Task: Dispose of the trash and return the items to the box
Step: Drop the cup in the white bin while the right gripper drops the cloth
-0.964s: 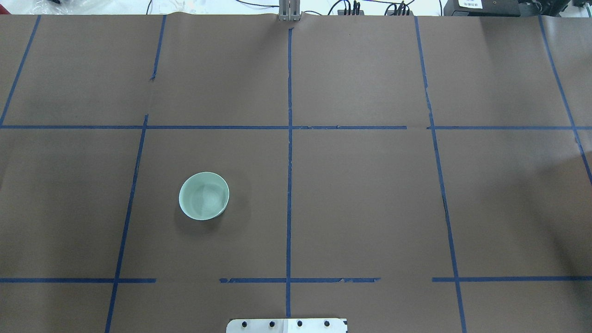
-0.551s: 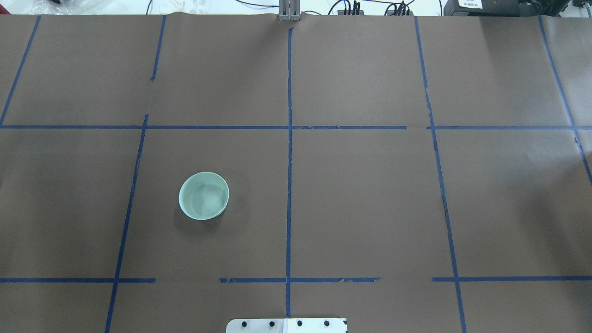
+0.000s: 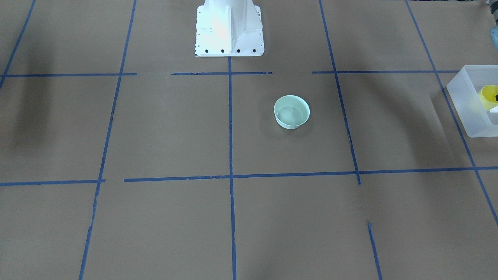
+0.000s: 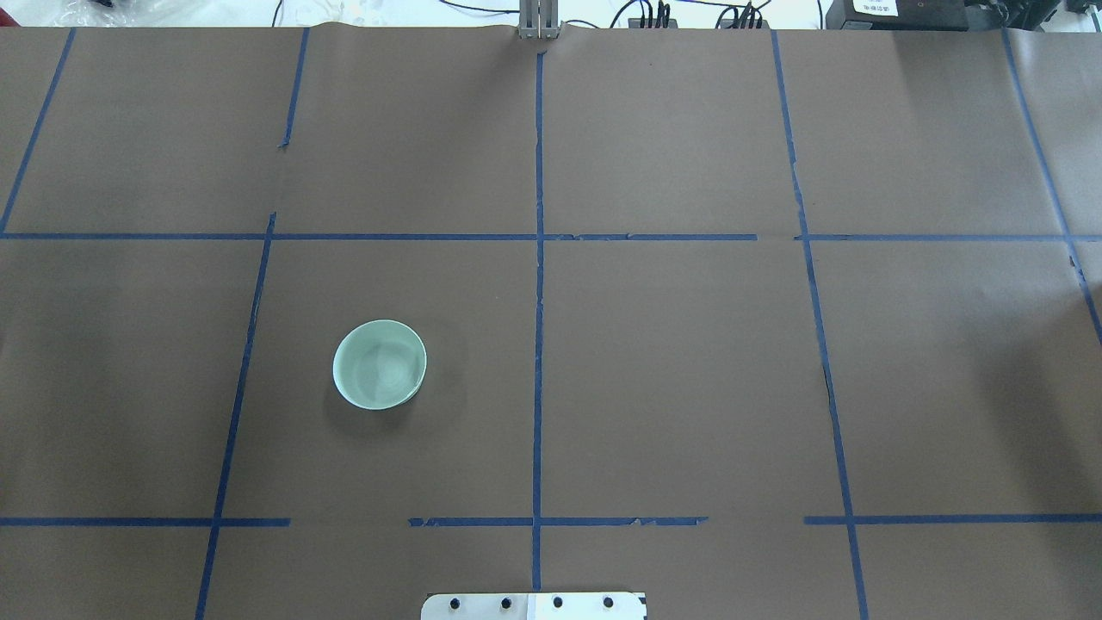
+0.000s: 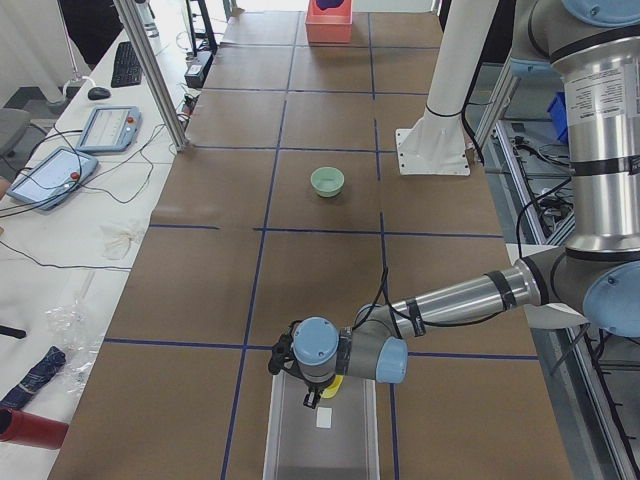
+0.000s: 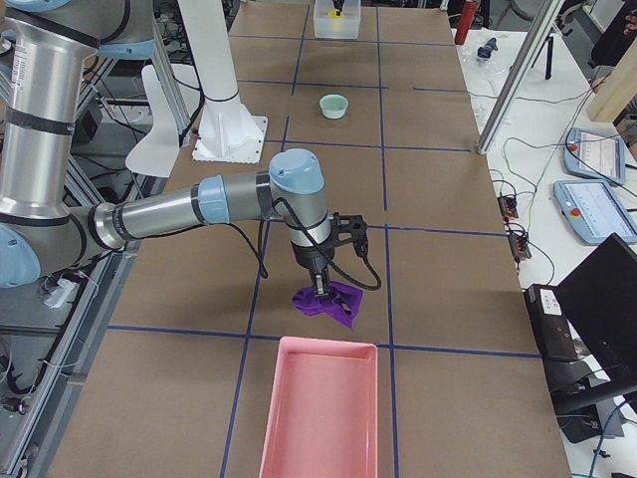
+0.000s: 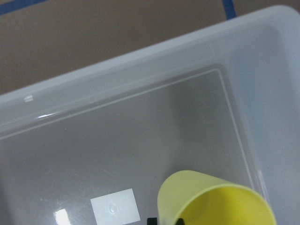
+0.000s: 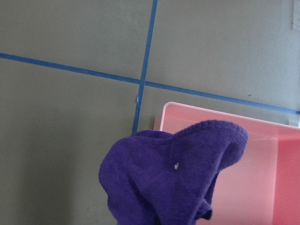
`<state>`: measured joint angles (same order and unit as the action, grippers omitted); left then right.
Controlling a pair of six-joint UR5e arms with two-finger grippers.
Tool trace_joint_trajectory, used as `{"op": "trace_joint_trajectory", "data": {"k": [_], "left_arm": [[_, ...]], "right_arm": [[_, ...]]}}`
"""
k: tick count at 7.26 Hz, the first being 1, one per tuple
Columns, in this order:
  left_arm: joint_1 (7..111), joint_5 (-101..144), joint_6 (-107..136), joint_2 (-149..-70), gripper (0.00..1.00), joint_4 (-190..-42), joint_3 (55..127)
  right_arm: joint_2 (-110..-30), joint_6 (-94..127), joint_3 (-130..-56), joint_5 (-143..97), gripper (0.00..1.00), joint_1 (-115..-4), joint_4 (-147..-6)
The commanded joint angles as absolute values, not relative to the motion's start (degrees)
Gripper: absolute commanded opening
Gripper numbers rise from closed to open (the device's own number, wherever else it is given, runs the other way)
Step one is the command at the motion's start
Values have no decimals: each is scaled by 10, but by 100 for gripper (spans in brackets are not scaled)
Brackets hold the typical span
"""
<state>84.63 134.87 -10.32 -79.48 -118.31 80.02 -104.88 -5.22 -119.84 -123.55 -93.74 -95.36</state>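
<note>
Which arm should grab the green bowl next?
Left, probably: the bowl sits on its side, nearer the box where the left gripper holds the cup. The right gripper, far off, holds the purple cloth.

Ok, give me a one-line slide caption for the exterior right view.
Right gripper with a crumpled purple cloth, just short of the rectangular pink plastic tray.

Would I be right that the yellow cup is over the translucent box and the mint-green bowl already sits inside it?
Not quite: the mint-green bowl is not in the translucent box. It stands on the table, well apart from it, as the exterior front-facing view shows. The yellow cup is down inside the box.
</note>
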Motion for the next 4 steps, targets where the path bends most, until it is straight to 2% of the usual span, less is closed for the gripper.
{"op": "trace_joint_trajectory", "data": {"k": [1, 2, 4], "left_arm": [[848, 1346, -101, -800, 100, -1197, 863], [856, 1342, -99, -806, 100, -1147, 914], [891, 1303, -93, -873, 100, -1007, 1009]], "right_arm": [[-1047, -116, -1160, -1226, 0, -975, -952], [-1048, -149, -1132, -1205, 0, -983, -948], [-1046, -213, -1066, -1202, 0, -1006, -944]]}}
